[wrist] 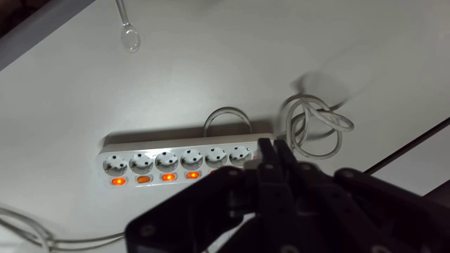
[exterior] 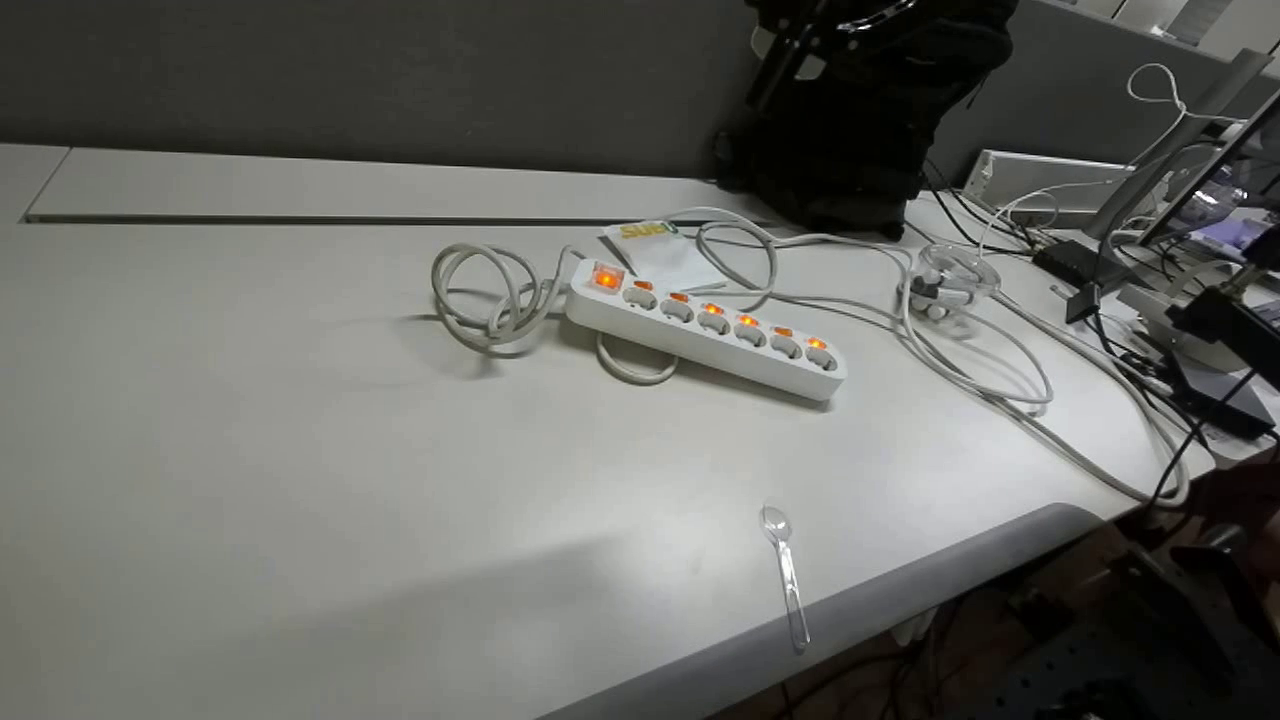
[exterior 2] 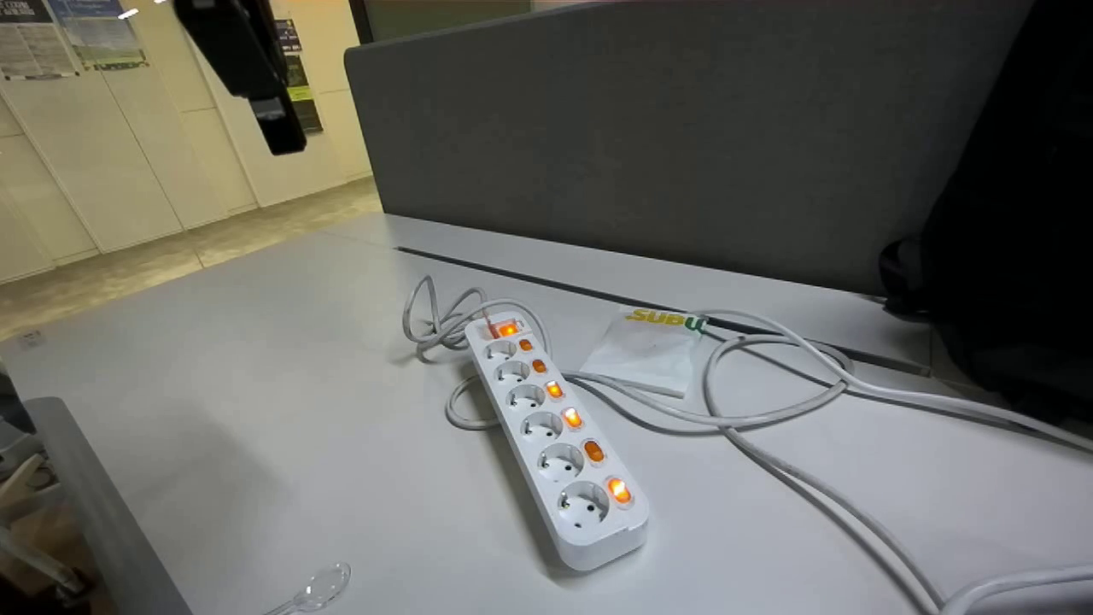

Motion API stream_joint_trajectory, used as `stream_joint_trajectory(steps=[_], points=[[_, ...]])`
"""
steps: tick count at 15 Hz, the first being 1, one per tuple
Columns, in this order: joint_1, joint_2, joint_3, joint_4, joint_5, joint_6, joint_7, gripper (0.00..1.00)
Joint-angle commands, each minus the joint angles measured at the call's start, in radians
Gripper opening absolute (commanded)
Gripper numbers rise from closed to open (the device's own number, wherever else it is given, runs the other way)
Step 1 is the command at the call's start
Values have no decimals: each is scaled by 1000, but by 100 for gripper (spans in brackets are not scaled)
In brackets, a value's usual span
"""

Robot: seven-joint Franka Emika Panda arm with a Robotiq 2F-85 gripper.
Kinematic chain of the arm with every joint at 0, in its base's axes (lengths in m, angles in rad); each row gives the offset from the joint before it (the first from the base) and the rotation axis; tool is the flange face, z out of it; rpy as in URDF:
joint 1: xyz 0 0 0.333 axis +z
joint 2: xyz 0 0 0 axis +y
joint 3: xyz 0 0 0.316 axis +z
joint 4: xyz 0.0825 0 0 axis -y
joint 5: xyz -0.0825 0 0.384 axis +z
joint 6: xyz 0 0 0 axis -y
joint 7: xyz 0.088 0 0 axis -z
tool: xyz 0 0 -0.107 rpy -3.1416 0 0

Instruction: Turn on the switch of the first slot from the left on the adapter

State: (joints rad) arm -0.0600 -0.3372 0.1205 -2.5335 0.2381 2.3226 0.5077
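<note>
I have the pale desk (exterior: 300,430) across all three views, with a grey partition (exterior 2: 649,145) standing along its back. A black backpack (exterior: 850,130) sits at the rear of the desk, in front of that partition. My gripper (wrist: 272,141) is closed, its two fingers side by side; in an exterior view the fingertips (exterior 2: 284,135) hang well above the desk. The adapter (exterior: 700,345) lies on the desk with its sockets facing up, and my wrist view puts the gripper in front of one end of it. A coiled grey cable (exterior: 510,322) rests just beside that same end. Behind the adapter I see a flat white packet (exterior 2: 647,354) with yellow and green lettering, and at the desk's front edge a clear spoon (exterior: 787,570). The first slot (exterior 2: 500,350) is the end socket, next to the large lit switch (exterior 2: 509,329). Its own small orange switch (exterior 2: 525,345) looks unlit to me; in the wrist view the gripper mostly hides it.
</note>
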Motion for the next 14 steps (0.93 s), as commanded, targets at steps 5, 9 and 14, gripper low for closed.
stream_joint_trajectory(steps=[5, 9, 14], points=[[39, 96, -53, 57, 101, 7, -60, 1], [37, 101, -42, 53, 88, 47, -29, 0], [-4, 223, -21, 49, -24, 324, 173, 0]])
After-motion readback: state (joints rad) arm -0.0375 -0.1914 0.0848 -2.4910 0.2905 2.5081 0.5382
